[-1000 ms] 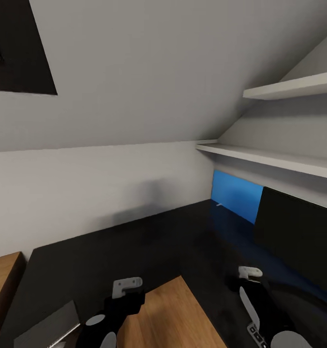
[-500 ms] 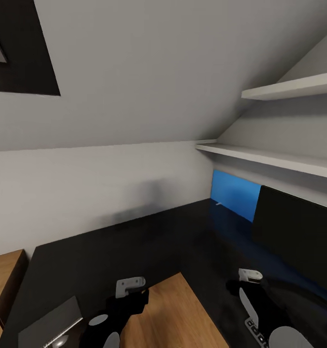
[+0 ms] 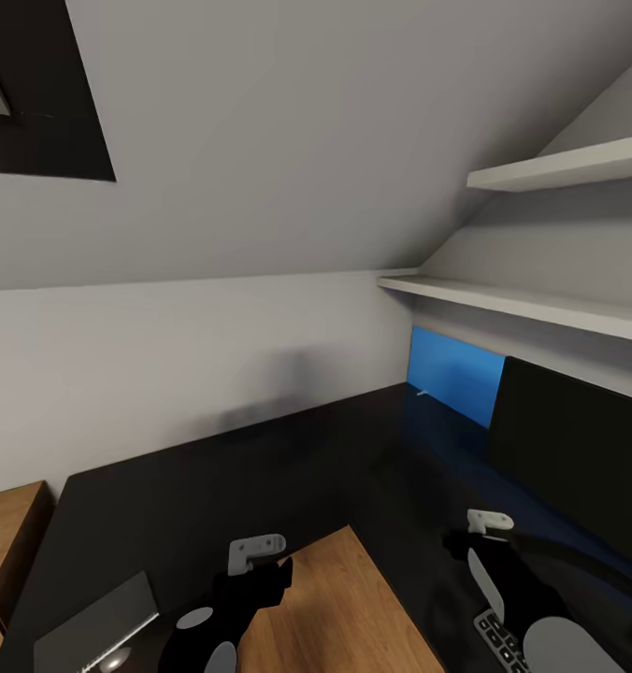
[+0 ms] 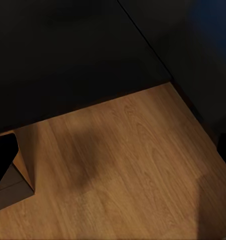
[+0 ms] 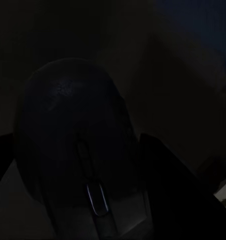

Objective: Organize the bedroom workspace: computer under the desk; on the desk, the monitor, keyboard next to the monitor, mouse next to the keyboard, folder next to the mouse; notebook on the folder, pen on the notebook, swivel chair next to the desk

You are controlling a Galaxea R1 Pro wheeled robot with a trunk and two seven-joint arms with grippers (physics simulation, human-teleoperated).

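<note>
The black desk spans the head view. On its right stands the monitor, dark-screened. Past it a bright blue rectangle leans upright at the wall, by its look a lit screen. Part of the keyboard peeks out beside my right arm. In the right wrist view the black mouse looms very close between dark fingers, and my right gripper looks shut on it. My left arm hangs over the wooden floor. Its gripper holds nothing, with dark tips far apart.
Two white shelves run along the wall above the monitor, under a sloped ceiling. A grey flat-topped box sits at the lower left. Wooden floor fills the notch of the desk. A wooden piece stands left of the desk.
My right arm has slid a little up and to the right, baring more of the keyboard. The left arm has drifted slightly right. The view itself has shifted a bit.
</note>
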